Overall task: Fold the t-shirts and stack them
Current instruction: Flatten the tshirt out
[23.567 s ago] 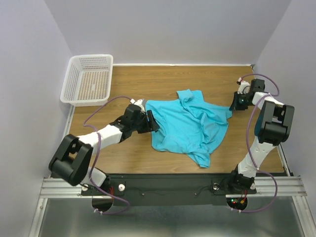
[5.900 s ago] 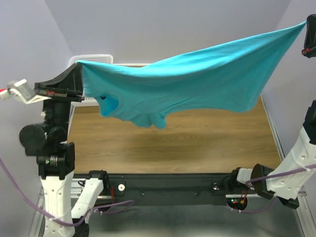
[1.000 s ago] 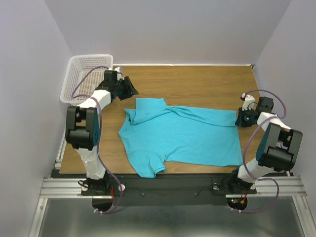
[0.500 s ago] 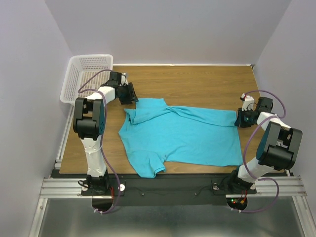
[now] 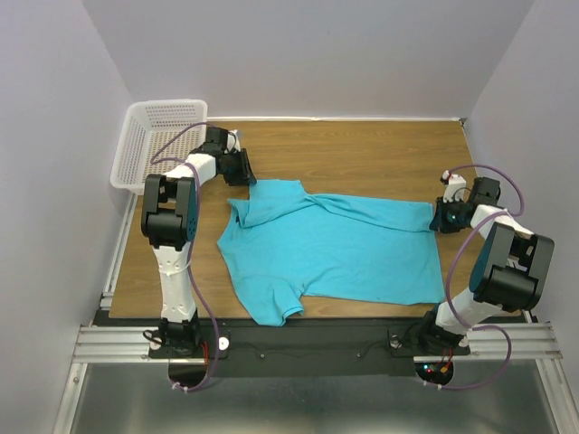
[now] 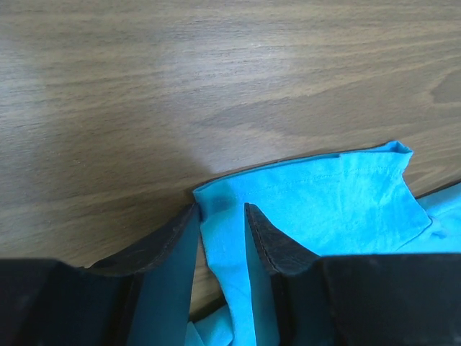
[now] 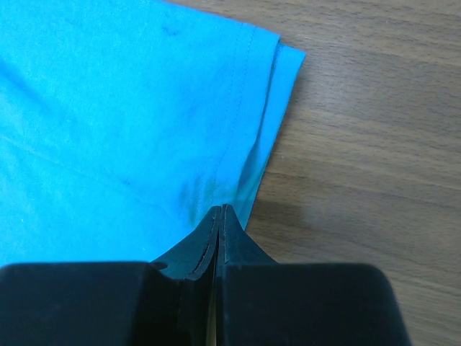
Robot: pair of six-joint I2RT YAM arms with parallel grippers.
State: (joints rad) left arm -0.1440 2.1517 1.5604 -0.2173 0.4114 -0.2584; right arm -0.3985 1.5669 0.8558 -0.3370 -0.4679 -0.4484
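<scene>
The turquoise t-shirt (image 5: 344, 249) lies spread on the wooden table, with one sleeve toward the near edge and a fold along its far left part. My left gripper (image 5: 246, 174) is at the shirt's far left corner. In the left wrist view (image 6: 220, 210) it is open, with a strip of the shirt (image 6: 324, 187) between its fingers. My right gripper (image 5: 441, 217) is at the shirt's far right corner. In the right wrist view (image 7: 220, 209) it is shut, its tips pinching the hemmed edge of the shirt (image 7: 108, 108).
A white mesh basket (image 5: 167, 103) stands at the far left corner, just left of my left arm. Bare wood shows behind the shirt. The shirt's near sleeve reaches the table's front edge by the black rail (image 5: 308, 336).
My left gripper has moved left and farther away, from the shirt's left side to its far left corner. The shirt has been spread out and the right arm has moved.
</scene>
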